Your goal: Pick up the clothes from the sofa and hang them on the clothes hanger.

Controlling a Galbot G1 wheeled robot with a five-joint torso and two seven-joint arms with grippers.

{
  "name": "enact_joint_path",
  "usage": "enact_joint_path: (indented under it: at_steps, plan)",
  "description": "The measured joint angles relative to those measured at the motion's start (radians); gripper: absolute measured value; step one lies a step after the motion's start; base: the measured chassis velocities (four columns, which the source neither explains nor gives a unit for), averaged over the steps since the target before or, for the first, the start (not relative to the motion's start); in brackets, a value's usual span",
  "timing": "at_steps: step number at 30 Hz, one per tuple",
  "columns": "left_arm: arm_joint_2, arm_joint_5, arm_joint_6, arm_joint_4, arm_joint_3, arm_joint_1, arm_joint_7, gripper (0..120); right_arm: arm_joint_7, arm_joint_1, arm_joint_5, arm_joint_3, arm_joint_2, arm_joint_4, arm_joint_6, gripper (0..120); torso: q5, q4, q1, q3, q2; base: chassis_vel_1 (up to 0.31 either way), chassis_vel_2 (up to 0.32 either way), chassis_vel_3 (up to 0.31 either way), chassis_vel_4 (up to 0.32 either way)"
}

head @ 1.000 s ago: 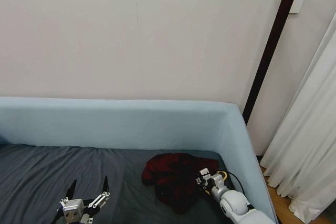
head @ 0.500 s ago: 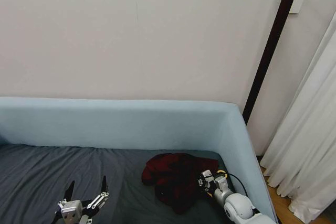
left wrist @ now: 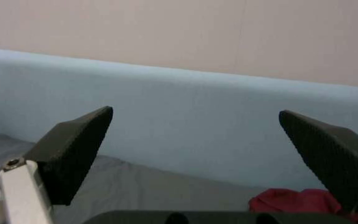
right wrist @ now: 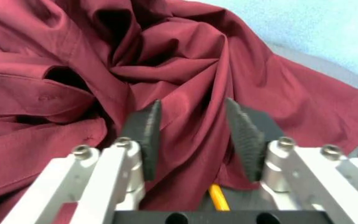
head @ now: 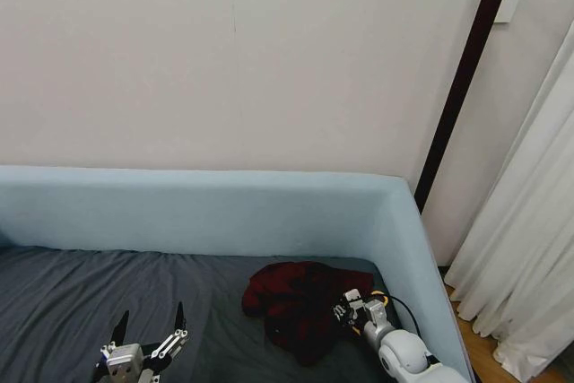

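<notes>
Right gripper (head: 343,309) lower right, claw half-spread astride fold of red shirt (head: 291,293) on sofa (head: 269,213). Left gripper (head: 151,316) lower left, spread wide.

Plain beige wall (head: 269,60); white curtain (head: 529,257) at right; wood floor (head: 475,334) below; light-blue sofa (head: 224,213) against wall.

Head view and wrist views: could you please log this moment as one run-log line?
stage: pick | right gripper: open, straddling a fold of red shirt | left gripper: open, idle over sofa seat | red shirt: on sofa
</notes>
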Motion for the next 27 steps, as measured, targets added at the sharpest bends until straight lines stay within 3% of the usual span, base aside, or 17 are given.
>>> enact_joint_path:
  at_steps: [9, 11, 25, 27]
  plan:
    - [0.007, -0.004, 0.000, 0.009, -0.003, -0.008, -0.001, 100, 0.033, 0.022, -0.015, -0.010, 0.028, -0.041, -0.053, 79, -0.0001, -0.0001, 0.000, 0.000, 0.000, 0.000, 0.000, 0.000, 0.000]
    - [0.008, -0.005, 0.001, 0.009, -0.003, -0.009, -0.001, 100, 0.034, 0.023, -0.016, -0.011, 0.030, -0.044, -0.057, 80, -0.0001, -0.0001, 0.000, 0.000, 0.000, 0.000, 0.000, 0.000, 0.000]
    - [0.018, -0.012, 0.005, 0.010, -0.013, -0.012, -0.004, 100, -0.008, 0.028, -0.018, -0.013, 0.032, -0.047, -0.060, 25, -0.0001, -0.0001, 0.000, 0.000, 0.000, 0.000, 0.000, 0.000, 0.000]
    - [0.018, -0.012, 0.005, 0.008, -0.014, -0.011, -0.004, 100, -0.008, 0.026, -0.017, -0.014, 0.030, -0.042, -0.056, 22, -0.0001, -0.0001, 0.000, 0.000, 0.000, 0.000, 0.000, 0.000, 0.000]
